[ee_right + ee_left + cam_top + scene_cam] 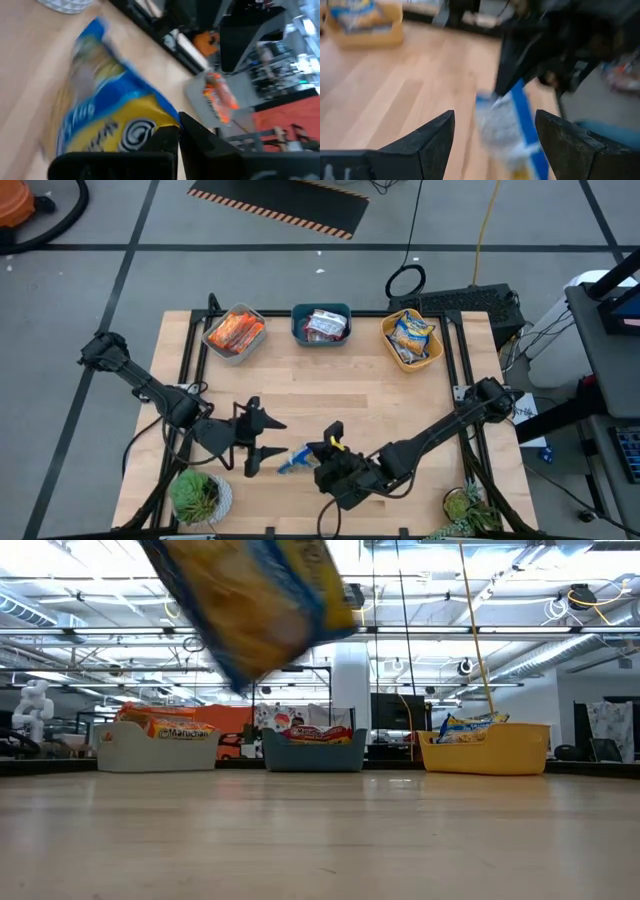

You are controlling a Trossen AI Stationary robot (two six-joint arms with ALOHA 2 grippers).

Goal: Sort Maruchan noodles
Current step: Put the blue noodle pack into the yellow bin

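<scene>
Yellow-and-blue packet (255, 605) hung nearest the lens in the low view, lifted off the wooden surface (330, 395) and pinched at one edge by the right end effector (335, 465), whose fingers were shut on it. Seen from above, that packet sat at the near edge of the surface, well apart from the yellow tub (412, 340) at the far side, with the potted plant (198, 495) off to the left arm's side.

Just beside the packet, the left end effector (262, 442) hovered with its fingers spread wide and nothing between them.

Sorting looked nearly finished, as a judgement from how things lay. Orange packets (236, 330) filled the grey tub (232, 336), silver-and-red packets (325, 325) lay in the teal tub (321, 323) next to the yellow tub, and yellow-and-blue packets (413, 335) already rested in the yellow tub itself. No other loose packet showed on the boards. What was left seemed to be carrying the held packet across to the yellow tub and letting go.
</scene>
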